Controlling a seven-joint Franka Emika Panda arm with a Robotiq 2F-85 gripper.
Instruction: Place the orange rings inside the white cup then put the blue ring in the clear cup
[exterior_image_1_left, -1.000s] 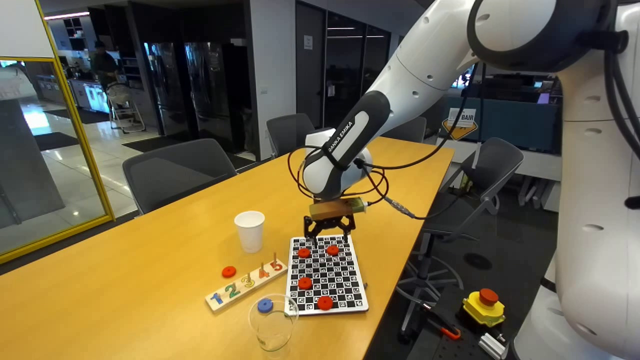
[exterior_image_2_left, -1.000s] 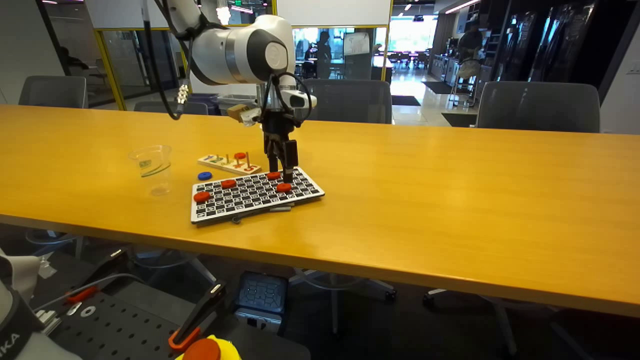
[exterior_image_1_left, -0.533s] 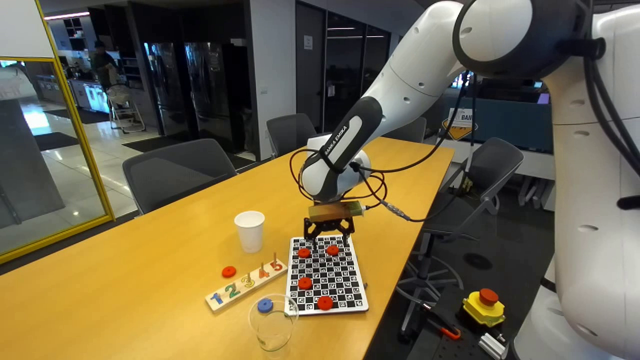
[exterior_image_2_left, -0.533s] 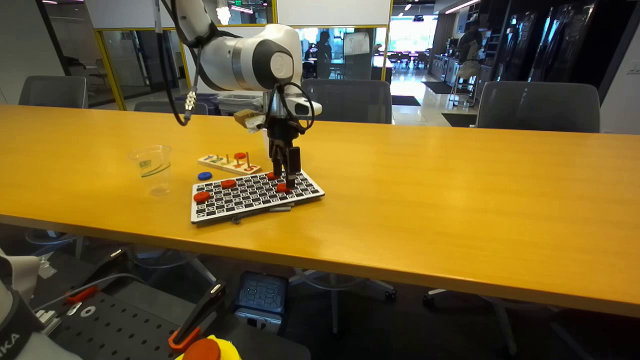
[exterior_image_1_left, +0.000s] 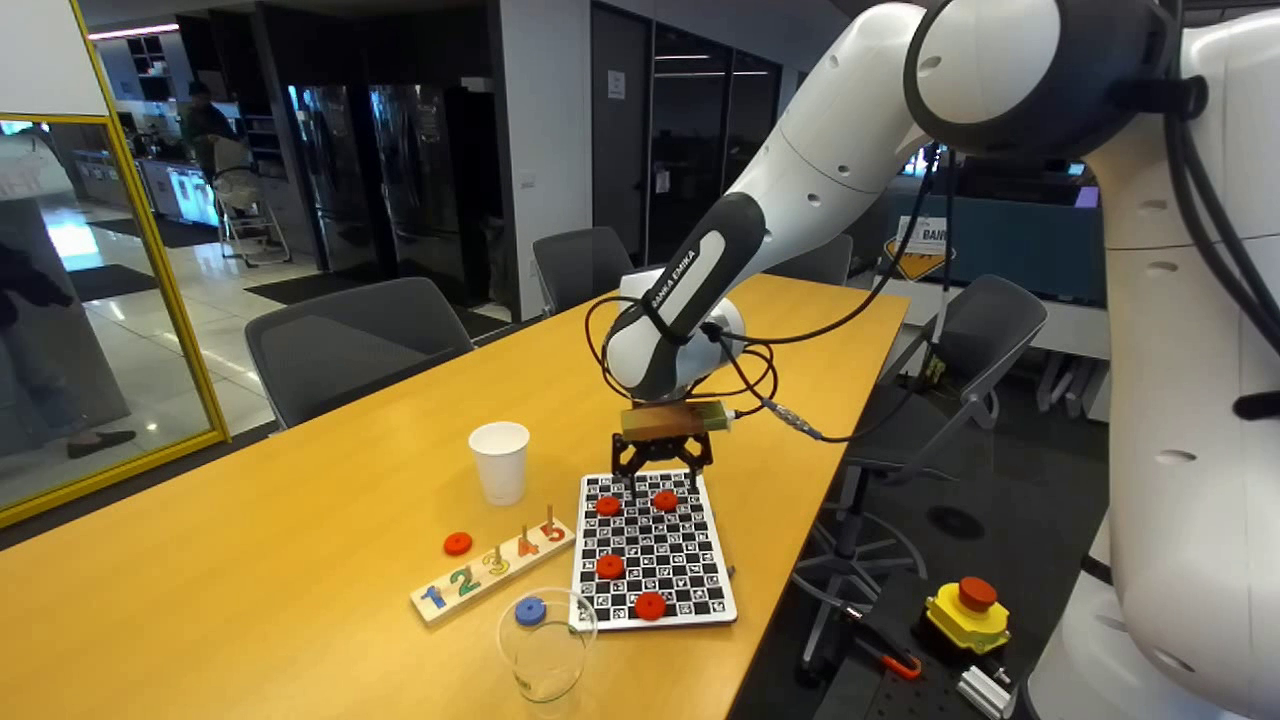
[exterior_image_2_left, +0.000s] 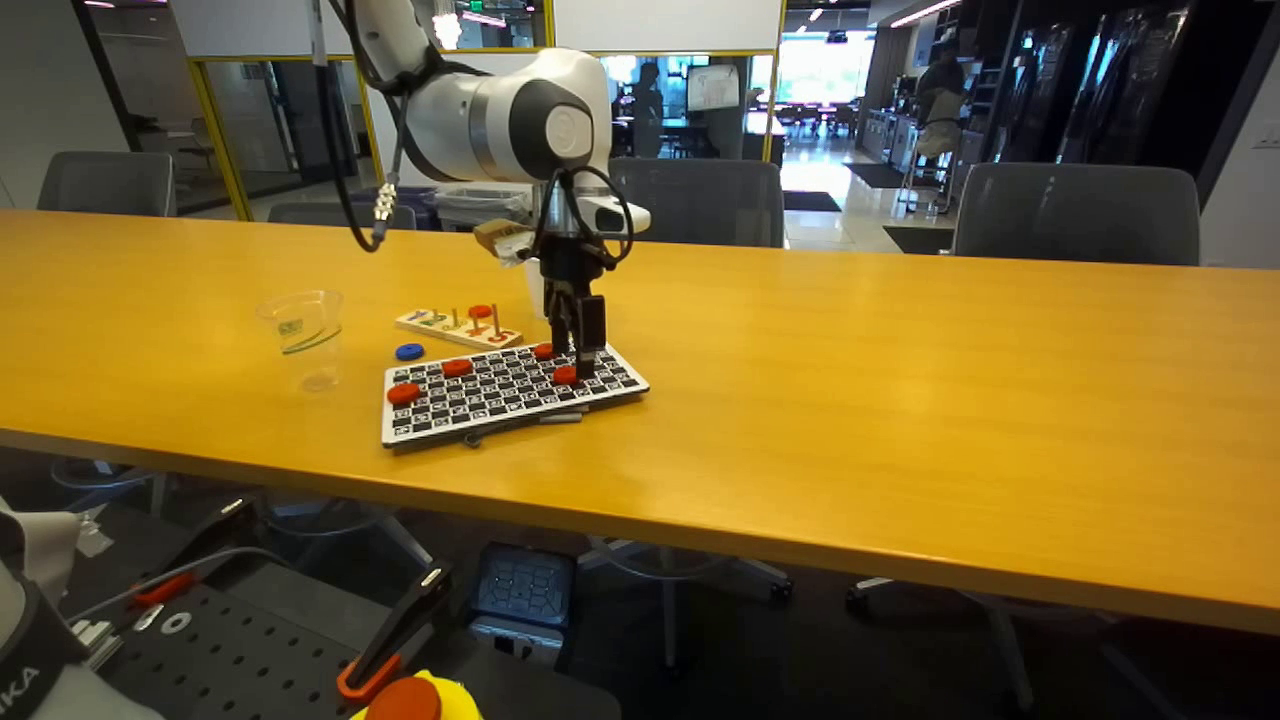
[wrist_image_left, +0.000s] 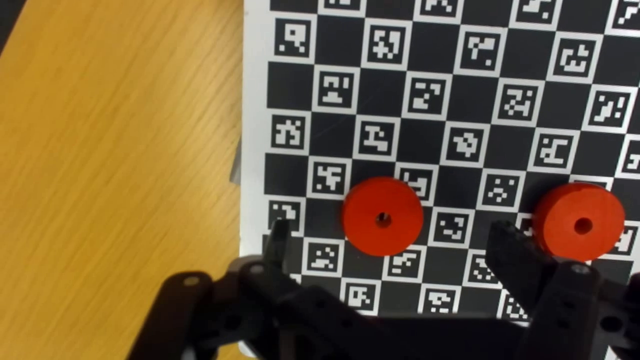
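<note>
My gripper (wrist_image_left: 390, 227) stands open over the patterned board. In the wrist view an orange ring (wrist_image_left: 382, 239) lies on the board between the fingertips, apart from both. A second orange ring (wrist_image_left: 575, 200) sits just outside the right finger (wrist_image_left: 515, 250). Two more orange rings (exterior_image_1_left: 610, 567) lie on the board, and another orange ring (exterior_image_1_left: 458, 543) is on the table. The white cup (exterior_image_1_left: 500, 470) stands upright, partly hidden behind the gripper in an exterior view. Near the board's corner is the clear cup (exterior_image_2_left: 312, 345), upright, with the blue ring (exterior_image_2_left: 409, 352) on the table beside it.
The checkered board (exterior_image_1_left: 650, 540) lies flat near the table's edge. Alongside it is a wooden number strip (exterior_image_1_left: 495, 570) with upright pegs, between the board and the white cup. Chairs (exterior_image_1_left: 355, 340) stand around the table (exterior_image_1_left: 330, 540).
The gripper has come lower, closer to the board, and shifted slightly so that an orange ring lies between its open fingers. The rings and cups have not moved.
</note>
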